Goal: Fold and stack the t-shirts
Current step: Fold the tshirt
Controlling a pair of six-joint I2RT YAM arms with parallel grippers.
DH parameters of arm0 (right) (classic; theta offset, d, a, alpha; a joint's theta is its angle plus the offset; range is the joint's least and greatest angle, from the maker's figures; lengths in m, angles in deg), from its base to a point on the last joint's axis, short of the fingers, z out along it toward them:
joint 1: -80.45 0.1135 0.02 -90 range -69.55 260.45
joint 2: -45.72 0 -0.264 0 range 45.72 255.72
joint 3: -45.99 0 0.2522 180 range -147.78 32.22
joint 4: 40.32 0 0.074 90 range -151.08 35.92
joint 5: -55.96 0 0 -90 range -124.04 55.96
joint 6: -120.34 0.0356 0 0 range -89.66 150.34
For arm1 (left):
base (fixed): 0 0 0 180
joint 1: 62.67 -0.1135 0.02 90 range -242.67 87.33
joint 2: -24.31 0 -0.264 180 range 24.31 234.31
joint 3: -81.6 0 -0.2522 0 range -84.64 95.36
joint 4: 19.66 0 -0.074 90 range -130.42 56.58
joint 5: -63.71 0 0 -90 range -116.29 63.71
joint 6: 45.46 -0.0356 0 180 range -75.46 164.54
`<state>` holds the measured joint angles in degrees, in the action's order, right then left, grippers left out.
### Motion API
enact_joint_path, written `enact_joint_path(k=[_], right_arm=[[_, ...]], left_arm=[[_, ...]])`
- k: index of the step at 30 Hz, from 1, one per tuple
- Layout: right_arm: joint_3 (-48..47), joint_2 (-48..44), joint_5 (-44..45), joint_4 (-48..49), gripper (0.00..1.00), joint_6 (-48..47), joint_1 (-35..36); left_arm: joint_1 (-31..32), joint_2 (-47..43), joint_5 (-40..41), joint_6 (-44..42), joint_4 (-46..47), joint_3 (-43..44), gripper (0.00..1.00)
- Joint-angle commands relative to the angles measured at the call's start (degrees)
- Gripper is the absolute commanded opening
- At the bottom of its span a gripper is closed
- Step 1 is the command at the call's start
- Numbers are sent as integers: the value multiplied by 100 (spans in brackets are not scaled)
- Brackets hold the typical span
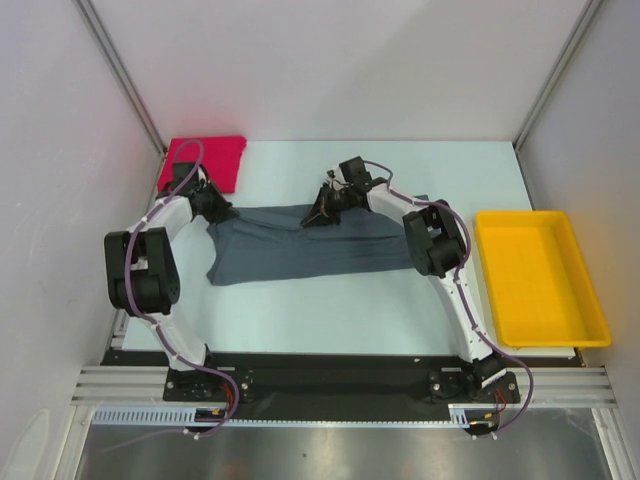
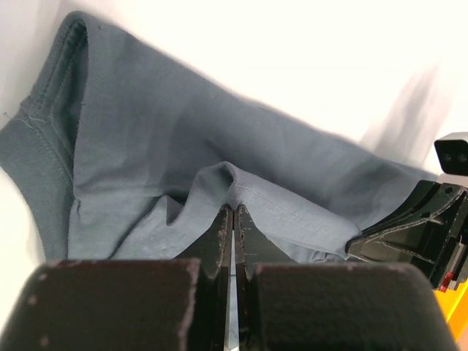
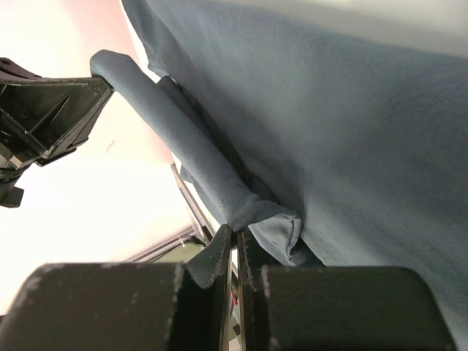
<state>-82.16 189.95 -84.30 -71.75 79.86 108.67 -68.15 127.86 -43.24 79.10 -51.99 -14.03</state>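
Note:
The slate-grey t-shirt (image 1: 310,250) lies across the middle of the table, a ridge of its cloth in from the far edge lifted and stretched between both grippers. At the shirt's far left corner my left gripper (image 1: 220,212) is shut on it. In the left wrist view the left gripper (image 2: 234,210) pinches a raised ridge of the grey t-shirt (image 2: 168,139). My right gripper (image 1: 320,214) is shut on the raised ridge near the shirt's middle. The right wrist view shows the right gripper (image 3: 239,232) clamped on a rolled hem of the grey t-shirt (image 3: 329,131). The pinkish-red t-shirt (image 1: 208,160) lies folded at the back left corner.
A yellow plastic tray (image 1: 588,285) stands to the right of the right arm. White walls with metal posts close the table in at the back and sides. The opposite gripper shows in each wrist view: the right gripper (image 2: 420,234) and the left gripper (image 3: 44,117).

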Motion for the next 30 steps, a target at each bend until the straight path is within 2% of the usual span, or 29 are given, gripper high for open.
enact_joint_path(k=[1, 7, 9, 15, 19, 30], right_arm=[[-242, 71, -230, 45, 8, 41, 7], [-119, -69, -309, -52, 8, -65, -2], [30, -140, -300, 79, 8, -56, -28], [154, -193, -326, 141, 8, 5, -89], [189, -210, -370, 115, 9, -30, -116], [540, -491, -555, 62, 9, -153, -72]], left_arm=[[29, 25, -185, -204, -67, 251, 0], [38, -185, -405, -231, -16, 6, 1], [46, -238, -616, -231, 353, -126, 2], [90, 104, -889, -99, 538, 180, 1], [108, 201, -802, -187, 320, 304, 0], [29, -448, -388, -539, -402, -38, 0]])
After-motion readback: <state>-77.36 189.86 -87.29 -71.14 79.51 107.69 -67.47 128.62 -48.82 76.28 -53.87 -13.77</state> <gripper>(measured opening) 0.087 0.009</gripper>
